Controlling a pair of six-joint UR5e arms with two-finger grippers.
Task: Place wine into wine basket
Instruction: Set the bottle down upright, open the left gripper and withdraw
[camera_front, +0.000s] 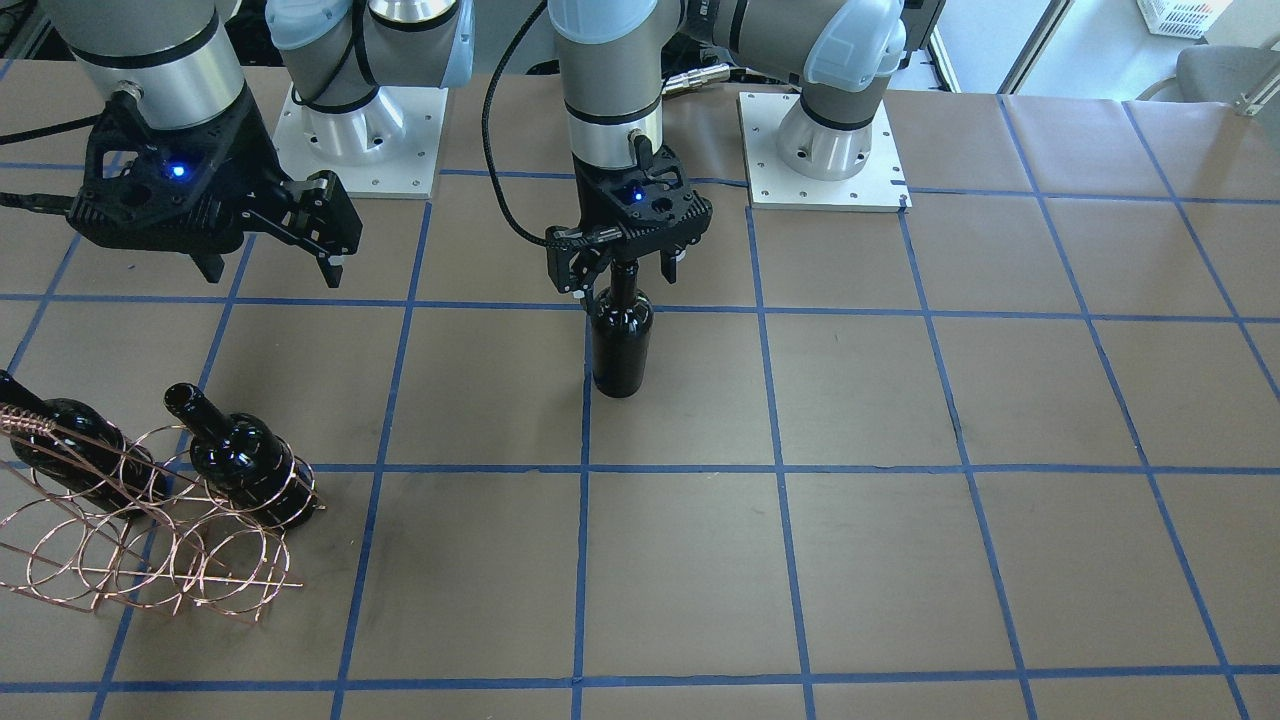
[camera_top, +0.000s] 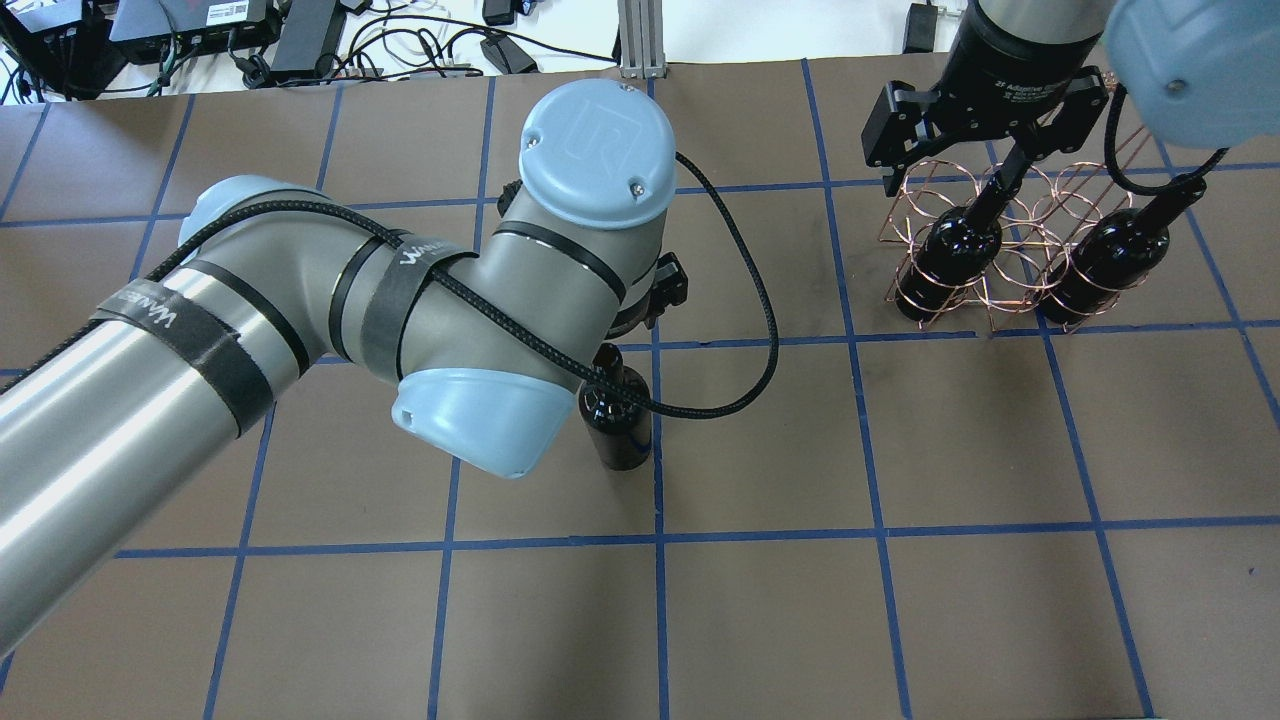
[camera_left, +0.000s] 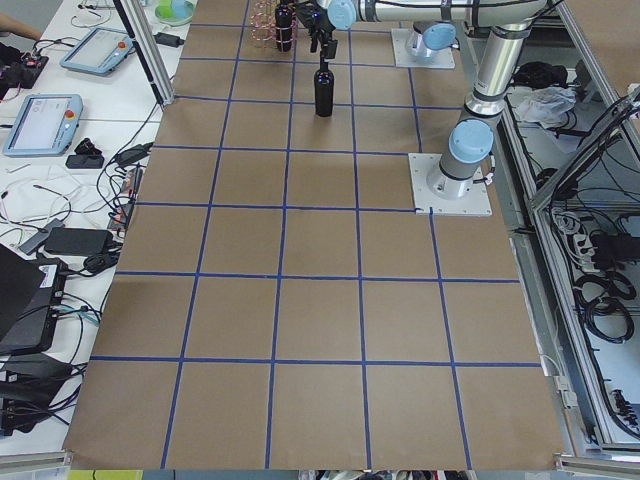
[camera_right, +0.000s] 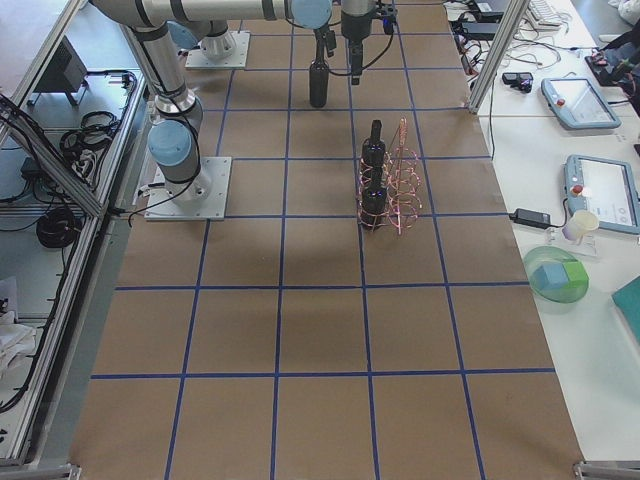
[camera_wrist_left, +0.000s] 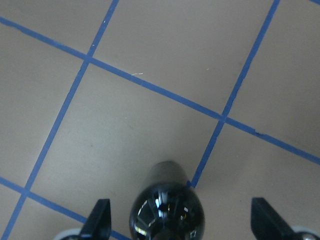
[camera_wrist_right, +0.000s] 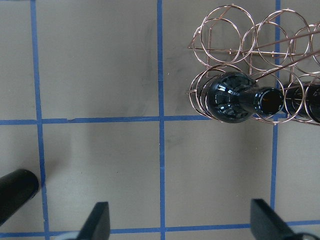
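Observation:
One dark wine bottle (camera_front: 621, 340) stands upright on the table near its middle; it also shows in the overhead view (camera_top: 622, 425) and the left wrist view (camera_wrist_left: 167, 210). My left gripper (camera_front: 625, 280) is open, with a finger on each side of the bottle's neck. The copper wire wine basket (camera_front: 150, 560) lies on my right and holds two more bottles (camera_front: 245, 455) (camera_front: 60, 445). My right gripper (camera_front: 275, 270) hangs open and empty above the table beside the basket (camera_wrist_right: 240, 30), with two racked bottles (camera_wrist_right: 232, 97) in its view.
The two arm bases (camera_front: 825, 150) (camera_front: 360, 140) stand on white plates at the table's robot side. A black cable (camera_top: 760, 330) loops from my left arm over the table. The brown table (camera_front: 900, 560) carries a blue tape grid.

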